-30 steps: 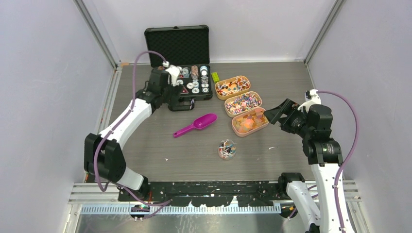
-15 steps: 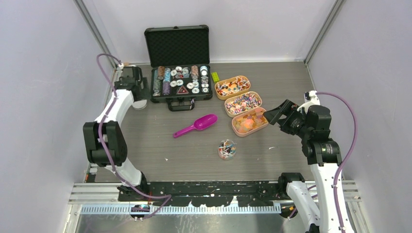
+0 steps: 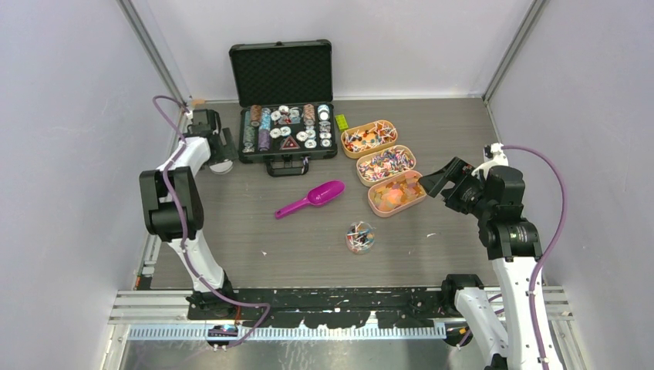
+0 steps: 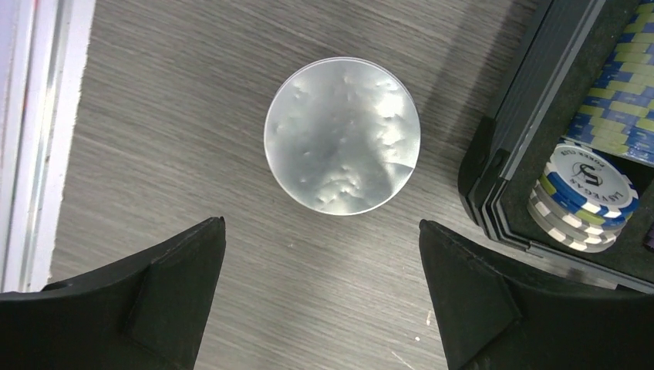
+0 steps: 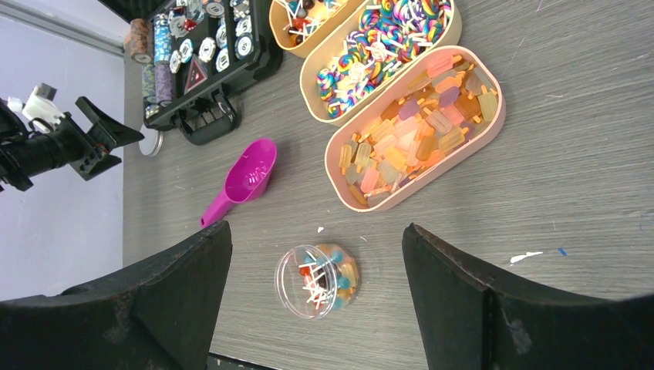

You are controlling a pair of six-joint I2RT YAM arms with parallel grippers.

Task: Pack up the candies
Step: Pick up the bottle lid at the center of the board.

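Observation:
The candies lie in three tan oval trays (image 3: 396, 193) (image 3: 385, 164) (image 3: 369, 137) and in a small clear round tub (image 3: 360, 237) at mid-table. In the right wrist view the tub (image 5: 316, 281) holds mixed sweets with white sticks, and the nearest tray (image 5: 416, 139) holds orange and pink pieces. A magenta scoop (image 3: 312, 199) lies left of the trays. My left gripper (image 3: 218, 150) is open and empty above a silver round lid (image 4: 342, 135), its jaws wide apart (image 4: 321, 222). My right gripper (image 3: 439, 181) is open and empty right of the trays, with the tub showing between its jaws (image 5: 317, 226).
An open black case (image 3: 285, 131) of stacked poker chips (image 4: 582, 196) stands at the back, just right of the lid. A small yellow-green block (image 3: 341, 122) lies beside it. The left wall rail (image 4: 31, 139) runs close to the lid. White crumbs dot the table near the tub.
My left arm has swung left from the chip case to the table's left edge and now hangs over the silver lid. My right arm has barely moved.

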